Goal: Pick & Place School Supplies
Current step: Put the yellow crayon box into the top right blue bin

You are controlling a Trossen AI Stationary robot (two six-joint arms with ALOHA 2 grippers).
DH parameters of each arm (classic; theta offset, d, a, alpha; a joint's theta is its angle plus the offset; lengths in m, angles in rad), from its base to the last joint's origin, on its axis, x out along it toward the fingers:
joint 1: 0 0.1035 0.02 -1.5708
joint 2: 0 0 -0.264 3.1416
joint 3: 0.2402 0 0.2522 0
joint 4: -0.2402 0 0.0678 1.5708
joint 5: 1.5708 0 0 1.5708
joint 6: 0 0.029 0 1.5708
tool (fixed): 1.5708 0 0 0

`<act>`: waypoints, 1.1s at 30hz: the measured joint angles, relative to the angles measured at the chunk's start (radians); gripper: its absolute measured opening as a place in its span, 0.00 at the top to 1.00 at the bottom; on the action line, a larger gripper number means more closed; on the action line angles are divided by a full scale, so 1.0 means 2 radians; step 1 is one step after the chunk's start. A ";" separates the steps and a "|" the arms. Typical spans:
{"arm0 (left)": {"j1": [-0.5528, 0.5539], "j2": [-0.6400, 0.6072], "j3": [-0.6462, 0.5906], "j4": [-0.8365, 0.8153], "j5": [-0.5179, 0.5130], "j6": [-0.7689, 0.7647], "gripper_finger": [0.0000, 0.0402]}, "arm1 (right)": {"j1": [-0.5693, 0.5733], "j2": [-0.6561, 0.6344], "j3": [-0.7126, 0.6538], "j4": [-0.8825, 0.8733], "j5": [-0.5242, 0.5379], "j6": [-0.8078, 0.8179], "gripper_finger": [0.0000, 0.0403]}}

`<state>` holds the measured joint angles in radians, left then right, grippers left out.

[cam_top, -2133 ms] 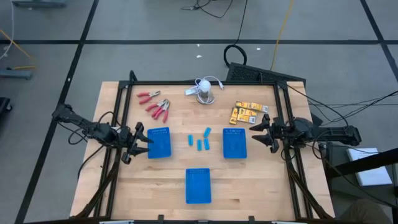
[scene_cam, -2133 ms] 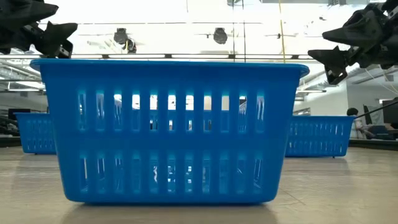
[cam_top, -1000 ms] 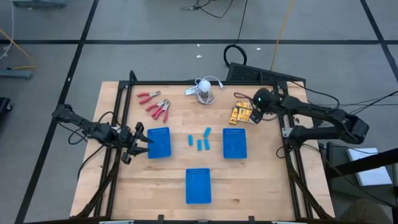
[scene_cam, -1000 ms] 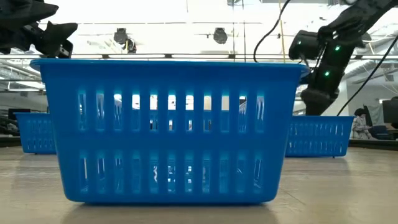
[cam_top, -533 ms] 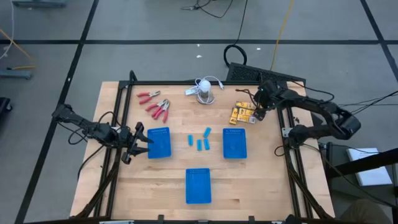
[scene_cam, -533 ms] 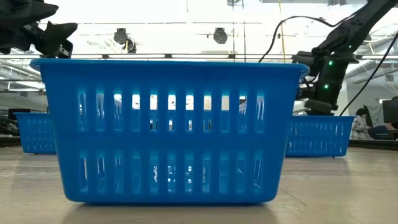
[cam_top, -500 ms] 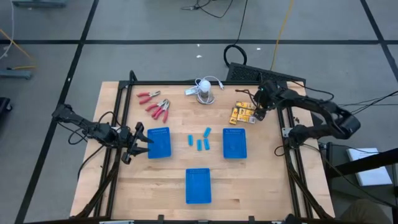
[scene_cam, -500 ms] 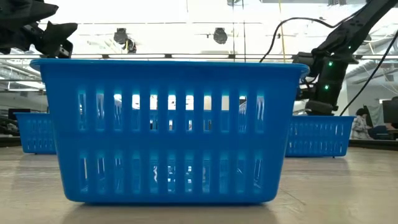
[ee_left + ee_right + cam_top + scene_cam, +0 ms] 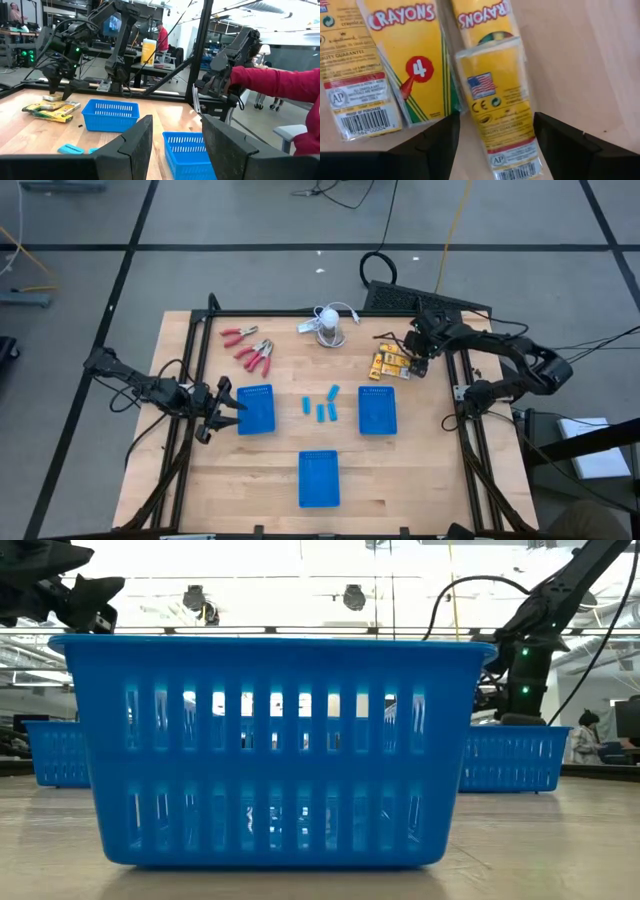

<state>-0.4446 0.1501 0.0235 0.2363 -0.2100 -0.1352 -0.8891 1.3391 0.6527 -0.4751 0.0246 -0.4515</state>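
Observation:
Several yellow crayon boxes (image 9: 393, 359) lie flat on the table at the far right; they also show in the right wrist view (image 9: 497, 105). My right gripper (image 9: 414, 354) is open just above them and points down, with a finger on either side of one box (image 9: 495, 150). Short light-blue blocks (image 9: 321, 406) lie at the table's middle. Red-handled pliers (image 9: 251, 351) lie at the far left. My left gripper (image 9: 230, 408) is open and empty (image 9: 177, 150) at the left blue basket (image 9: 257, 409).
A right blue basket (image 9: 378, 410) and a near blue basket (image 9: 319, 478) stand on the table. A white round object with a cable (image 9: 330, 326) sits at the far middle. A person's red sleeve (image 9: 280, 82) shows beyond the table.
My right gripper has gone down over the crayon boxes, ending close above them with its fingers pointing down. The boxes have not moved.

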 joint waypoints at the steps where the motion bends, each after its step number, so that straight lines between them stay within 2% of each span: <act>1: 0.000 0.000 0.000 0.000 0.000 0.000 0.57 | 0.000 0.002 0.000 0.000 0.000 0.002 0.41; 11: 0.000 0.000 0.000 0.000 0.000 0.000 0.57 | 0.001 0.009 -0.002 -0.005 0.001 0.010 0.58; 17: 0.000 0.000 0.000 0.000 0.000 0.000 0.57 | 0.001 0.009 -0.002 -0.004 0.002 0.020 0.64; 27: 0.000 0.000 0.000 0.000 0.000 0.000 0.57 | 0.001 0.006 -0.002 -0.004 0.005 0.046 0.67; 33: 0.000 0.000 0.000 0.000 0.000 0.000 0.57 | 0.001 -0.017 -0.002 -0.005 0.042 0.050 0.67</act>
<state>-0.4446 0.1503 0.0235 0.2363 -0.2100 -0.1352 -0.8879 1.3059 0.6495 -0.4859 0.1089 -0.3522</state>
